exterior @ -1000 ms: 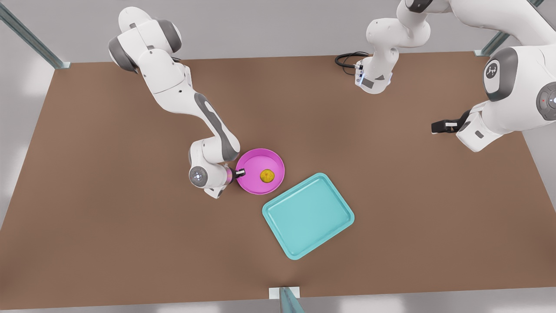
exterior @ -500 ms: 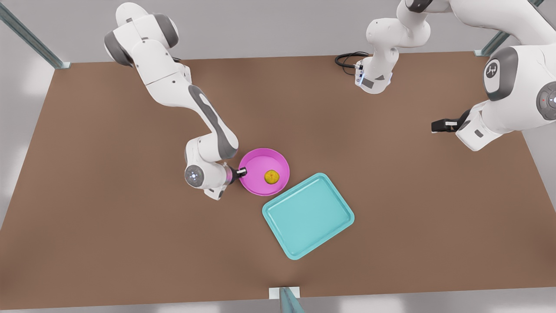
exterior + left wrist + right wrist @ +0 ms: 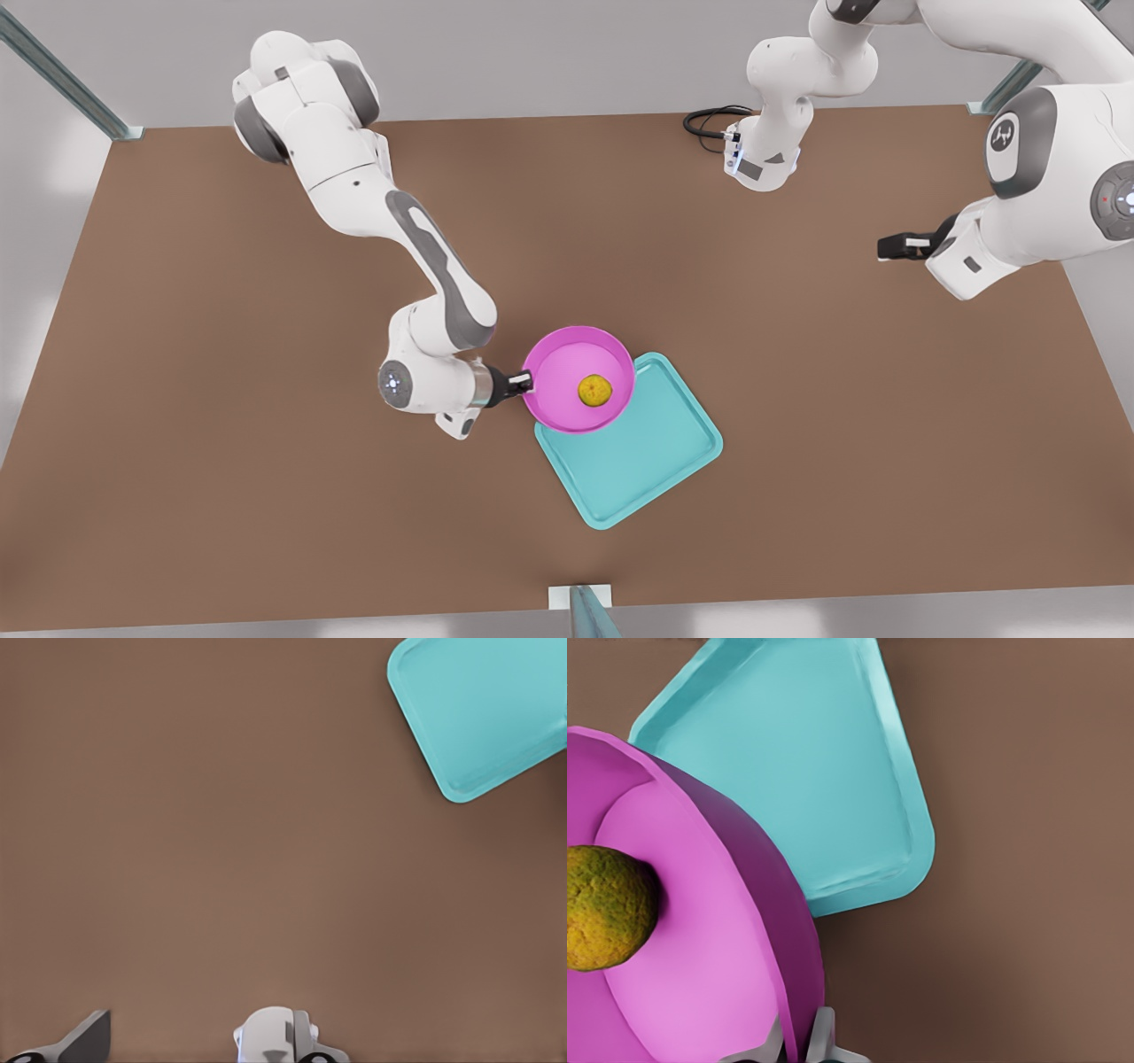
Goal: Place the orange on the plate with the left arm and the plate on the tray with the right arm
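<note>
The magenta plate [image 3: 558, 372] hangs tilted above the table with the small orange [image 3: 594, 389] resting in it. My right gripper [image 3: 524, 381] is shut on the plate's rim on the side toward the front view's left. The plate's far side overlaps the upper left corner of the teal tray [image 3: 647, 452], which lies flat on the table. In the right wrist view, the plate [image 3: 700, 974] and orange [image 3: 602, 908] sit in front of the tray [image 3: 806, 771], with the gripper [image 3: 799, 1045] pinching the rim. My left gripper [image 3: 886, 246] waits at the front view's far right, high over bare table.
A black cable [image 3: 709, 120] loops by the arm base at the back edge. Metal posts stand at the table's back corners and at the front edge [image 3: 580, 611]. The left wrist view has two tray corners [image 3: 487, 709] over brown table.
My right gripper has lifted the plate with the orange and carried it toward the front view's right, so it now overlaps the tray's corner. The left arm has shifted slightly.
</note>
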You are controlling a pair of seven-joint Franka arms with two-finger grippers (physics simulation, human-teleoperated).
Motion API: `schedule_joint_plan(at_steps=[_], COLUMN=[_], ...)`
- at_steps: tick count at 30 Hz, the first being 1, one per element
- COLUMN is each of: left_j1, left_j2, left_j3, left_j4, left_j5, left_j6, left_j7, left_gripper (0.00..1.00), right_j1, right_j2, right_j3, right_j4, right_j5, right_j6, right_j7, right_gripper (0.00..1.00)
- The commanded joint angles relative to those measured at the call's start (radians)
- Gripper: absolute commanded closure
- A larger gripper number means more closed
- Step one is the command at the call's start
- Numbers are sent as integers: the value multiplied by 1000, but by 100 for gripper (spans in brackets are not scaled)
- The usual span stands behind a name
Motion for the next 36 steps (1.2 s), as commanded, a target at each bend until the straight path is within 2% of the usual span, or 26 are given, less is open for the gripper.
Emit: schedule_joint_plan(at_steps=[1, 6, 8, 11, 14, 17, 18, 19, 22, 25, 26, 27, 28, 29, 33, 36], left_j1=[-3, -5, -5, -5, -5, -5, -5, -5, -5, -5, -5, -5, -5, -5, -5, -5], left_j2=[-2, 0, 0, 0, 1, 0, 0, 0, 1, 1, 1, 1, 1, 1, 3, 0], left_j3=[0, 0, -2, -2, -2, -2, -2, 0, -2, -2, -2, -2, -2, -2, -2, -2], left_j4=[0, 0, 0, 0, 0, 0, 0, 0, 0, 0, 0, 0, 0, 0, 0, 0], left_j5=[0, 0, -2, -2, -2, -2, 0, 0, -2, -2, 0, 0, 0, 0, 0, 0], left_j6=[-17, -17, -22, -28, -27, -27, -28, -27, -27, -27, -27, -27, -27, -27, -27, -28], left_j7=[3, 3, 7, 6, 6, 4, 4, 4, 4, 4, 4, 4, 4, 4, 4, 4], left_gripper=[0, 0, 0, 0, 0, 0, 0, 0, 0, 0, 0, 0, 0, 0, 0, 0], right_j1=[0, 3, 28, 35, 37, 35, 37, 43, 85, 80, 19, -64, -122, -176, -285, -294], right_j2=[39, 179, 211, 286, 346, 365, 363, 352, 211, -62, -145, -207, -223, -247, -591, -697], right_j3=[0, 0, 3, 3, 39, 46, 46, 46, 51, 63, 52, 40, 42, 42, 45, 51], right_j4=[61, 273, 281, 379, 451, 463, 462, 442, 267, -89, -119, -107, -106, -106, -106, -110], right_j5=[19, 30, 32, 32, 33, 33, 33, 33, 33, -17, -163, -495, -711, -774, -786, -780], right_j6=[5, 45, 162, 203, 246, 267, 267, 281, 283, 238, 64, -164, -260, -332, -594, -693], right_j7=[138, 260, 263, 334, 431, 463, 461, 455, 452, 444, 444, 437, 362, 285, 224, 202], right_gripper=[79, 79, 79, 79, 79, 79, 67, 0, 0, 0, 0, 0, 0, 0, 0, 0])
